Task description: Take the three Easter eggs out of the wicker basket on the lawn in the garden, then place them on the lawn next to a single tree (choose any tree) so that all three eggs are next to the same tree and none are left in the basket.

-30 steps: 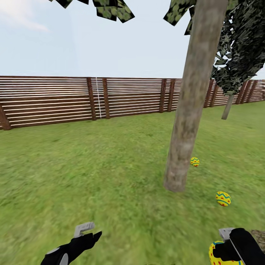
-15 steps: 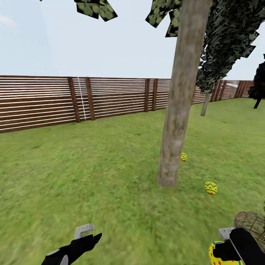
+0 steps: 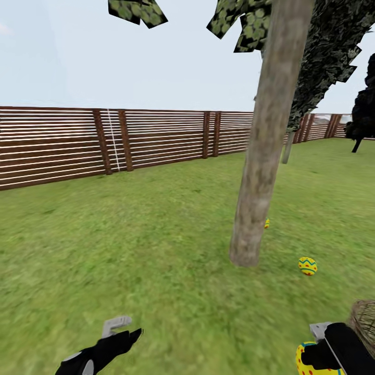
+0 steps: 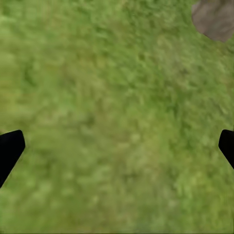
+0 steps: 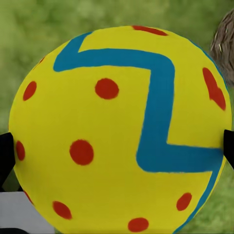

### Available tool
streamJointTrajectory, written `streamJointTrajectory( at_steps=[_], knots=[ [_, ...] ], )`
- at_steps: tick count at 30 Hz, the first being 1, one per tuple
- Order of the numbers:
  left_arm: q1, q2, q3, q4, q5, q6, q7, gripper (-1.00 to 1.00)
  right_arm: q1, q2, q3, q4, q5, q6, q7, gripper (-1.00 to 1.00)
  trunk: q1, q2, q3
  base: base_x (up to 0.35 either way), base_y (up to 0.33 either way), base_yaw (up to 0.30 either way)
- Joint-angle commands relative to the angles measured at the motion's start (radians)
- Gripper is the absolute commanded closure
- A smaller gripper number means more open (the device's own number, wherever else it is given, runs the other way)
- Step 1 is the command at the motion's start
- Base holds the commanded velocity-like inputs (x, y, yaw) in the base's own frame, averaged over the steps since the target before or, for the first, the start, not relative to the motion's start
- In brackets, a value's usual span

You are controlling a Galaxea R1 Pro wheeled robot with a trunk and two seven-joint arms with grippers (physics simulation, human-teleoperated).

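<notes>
The tree (image 3: 260, 156) rises from the lawn (image 3: 130, 245) just right of centre, its thick grey-brown trunk leaning slightly. One Easter egg (image 3: 307, 265) lies on the grass to the right of the trunk's foot. A second egg (image 3: 266, 223) peeks out from behind the trunk. My right gripper (image 3: 315, 359), at the bottom right, is shut on the third egg (image 5: 117, 131), whose yellow shell sits between both fingertips (image 5: 6, 153). Part of the wicker basket (image 3: 365, 319) shows at the right edge, beside that gripper. My left gripper (image 3: 127, 329) hangs open over bare grass (image 4: 112, 122), holding nothing.
A brown slatted fence (image 3: 104, 140) closes the garden at the back. A dark cypress (image 3: 364, 109) stands far right, and another thin trunk (image 3: 286, 148) behind the tree. A grey-brown patch (image 4: 214, 17) lies in the grass in the left wrist view.
The camera has shifted: the trunk now covers most of the far egg, and the basket is cut off more by the right edge. Both grippers keep their pose and the right holds its egg.
</notes>
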Motion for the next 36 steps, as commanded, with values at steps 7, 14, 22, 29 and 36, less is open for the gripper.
streamJointTrajectory(
  at_steps=[7,14,22,29,36],
  knots=[
    [-0.001,0.003,0.061,-0.006,0.006,0.008,-0.004,-1.00,-0.001,-0.008,-0.002,-0.003,0.011,0.010,0.013,1.00,0.000,-0.001,-0.001,0.121,0.343,0.000],
    [-0.001,0.017,0.062,-0.023,0.005,0.013,-0.001,-1.00,-0.001,-0.008,-0.001,-0.006,0.014,0.009,0.011,1.00,0.000,-0.001,-0.001,0.204,0.294,0.000],
    [-0.001,0.012,0.060,-0.016,0.006,0.013,-0.001,-1.00,-0.001,-0.009,-0.001,-0.006,0.015,0.009,0.010,1.00,0.000,-0.001,-0.001,0.278,0.220,0.000],
    [-0.001,0.011,0.060,-0.014,0.005,0.014,0.000,-1.00,-0.001,-0.010,-0.001,-0.006,0.015,0.009,0.010,1.00,0.000,-0.001,-0.001,0.322,0.143,0.000],
    [-0.001,0.011,0.060,-0.013,0.006,0.010,0.000,-1.00,-0.001,-0.010,-0.001,-0.006,0.013,0.009,0.010,1.00,0.000,-0.001,-0.001,0.327,0.147,0.000]
  ],
)
